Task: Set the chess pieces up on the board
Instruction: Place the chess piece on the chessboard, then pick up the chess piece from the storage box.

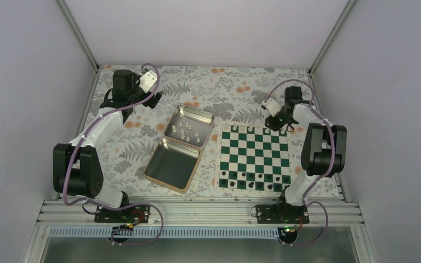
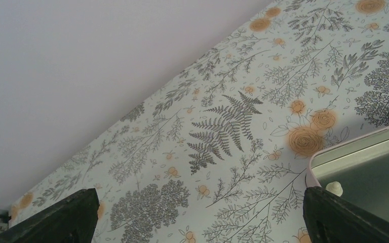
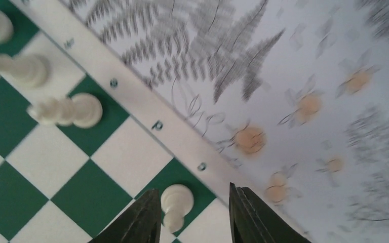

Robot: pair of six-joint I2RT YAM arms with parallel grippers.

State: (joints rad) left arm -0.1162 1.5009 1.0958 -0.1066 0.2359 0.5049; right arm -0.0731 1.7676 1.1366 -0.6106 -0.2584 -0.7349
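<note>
The green and white board [image 1: 255, 159] lies right of centre. Cream-white chess pieces [image 1: 250, 129] stand along its far row. My right gripper [image 3: 193, 188] hovers open at the board's far edge, right of its middle. One white piece [image 3: 176, 202] stands on a green edge square between the fingers, close to the left finger [image 3: 144, 217] and apart from the right one. Other white pieces [image 3: 73, 110] stand on neighbouring edge squares. My left gripper [image 2: 198, 191] is open over bare cloth at the far left [image 1: 149, 100], with nothing between its fingers.
An open silver hinged tin [image 1: 182, 143] lies left of the board, and several white pieces [image 1: 186, 129] rest in its far half. Its corner [image 2: 364, 152] shows beside my left gripper's right finger. Small dark pieces [image 1: 252, 185] line the board's near row.
</note>
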